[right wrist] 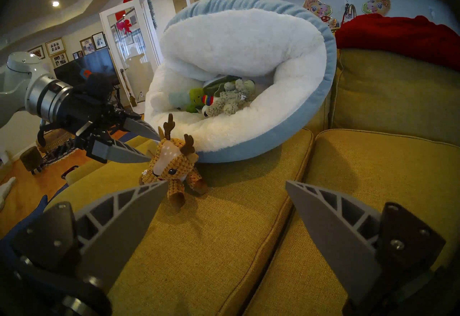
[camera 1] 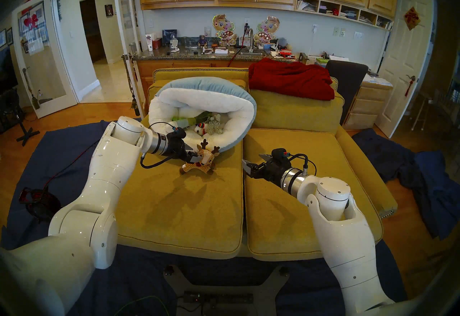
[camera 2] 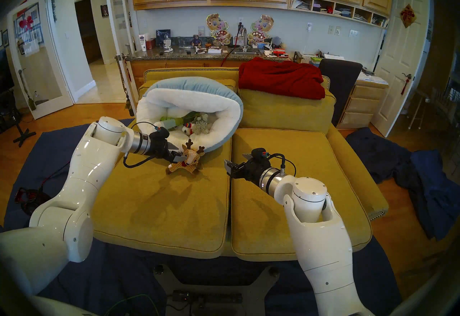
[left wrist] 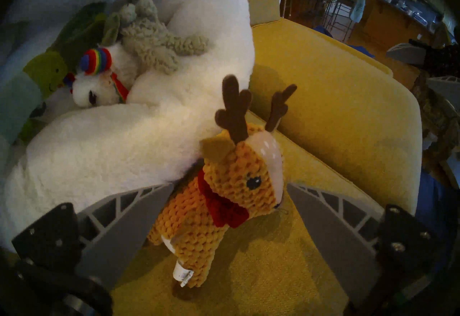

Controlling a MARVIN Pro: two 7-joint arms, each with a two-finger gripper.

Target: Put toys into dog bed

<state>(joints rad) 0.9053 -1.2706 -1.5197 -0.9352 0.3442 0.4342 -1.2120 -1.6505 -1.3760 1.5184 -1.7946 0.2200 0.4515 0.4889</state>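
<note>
dog bed (camera 1: 224, 98), round, fluffy white inside and pale blue outside, sits just beyond the left gripper (left wrist: 229, 198), whose spread jaws straddle a knitted brown reindeer plush (left wrist: 211, 211); soft, light, best pinched across its body.

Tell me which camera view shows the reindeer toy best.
The left wrist view: the reindeer toy fills the middle, between the open left gripper's fingers, with antlers, eye and red scarf sharp. The right wrist view shows it small, face on, before the dog bed. Both head views show it small, partly behind a gripper finger.
</note>
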